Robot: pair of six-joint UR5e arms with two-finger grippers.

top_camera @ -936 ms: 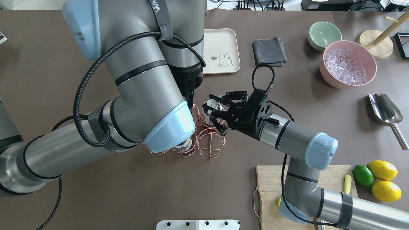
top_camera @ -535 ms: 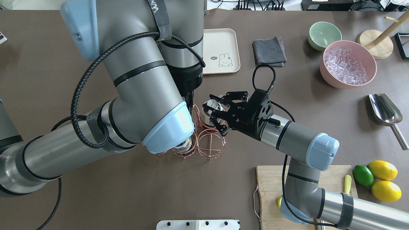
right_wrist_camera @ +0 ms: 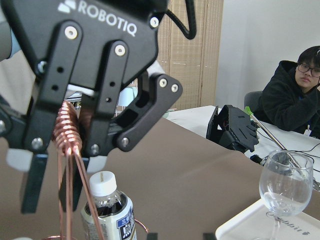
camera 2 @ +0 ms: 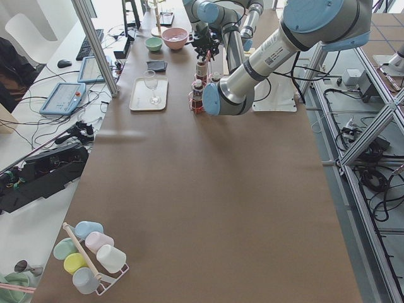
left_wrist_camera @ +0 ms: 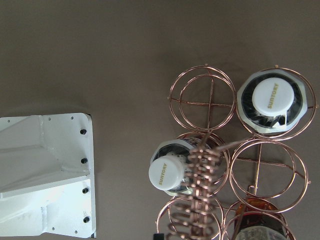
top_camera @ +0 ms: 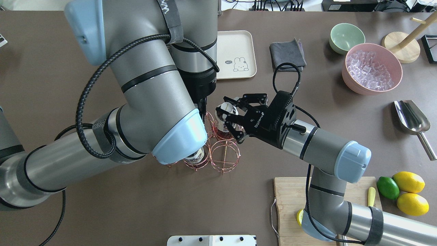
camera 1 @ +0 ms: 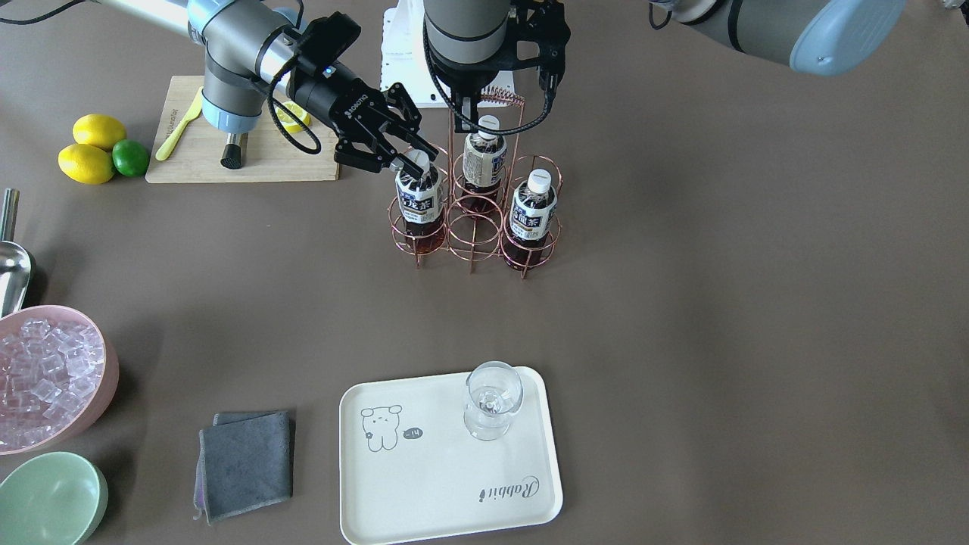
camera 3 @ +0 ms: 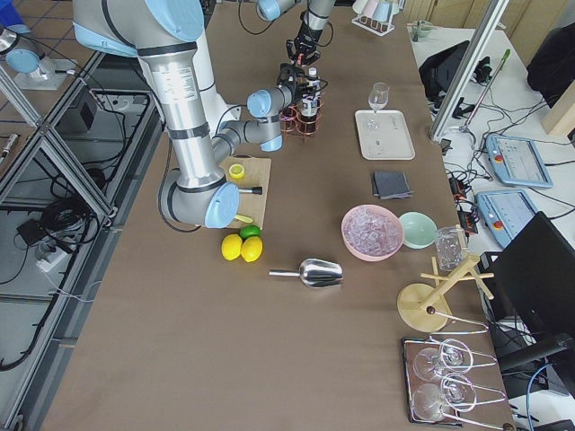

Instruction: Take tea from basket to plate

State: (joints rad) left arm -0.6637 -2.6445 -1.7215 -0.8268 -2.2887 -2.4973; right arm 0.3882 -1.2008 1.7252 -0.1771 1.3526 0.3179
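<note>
The copper wire basket (camera 1: 473, 227) stands mid-table and holds three tea bottles. My right gripper (camera 1: 405, 155) is shut on the neck of the tea bottle (camera 1: 420, 204) in the end cell nearest it. That bottle still sits in its ring and leans slightly. The other two bottles (camera 1: 483, 163) (camera 1: 534, 216) stand upright. My left gripper (right_wrist_camera: 65, 150) is shut on the basket's coiled handle (camera 1: 500, 94) from above. The cream plate (camera 1: 424, 484) lies apart from the basket on the far side of the table, away from both arms.
A wine glass (camera 1: 492, 397) stands on the plate's corner nearest the basket. A grey cloth (camera 1: 246, 463), a pink bowl of ice (camera 1: 45, 378) and a green bowl (camera 1: 49, 499) sit beside the plate. The cutting board (camera 1: 242, 159), lemons (camera 1: 95, 151) and a metal scoop (top_camera: 411, 118) lie by the right arm.
The right wrist has rolled and its forearm has shifted a little to the right, with the fingers staying at the bottle's neck. The left arm and basket have barely moved.
</note>
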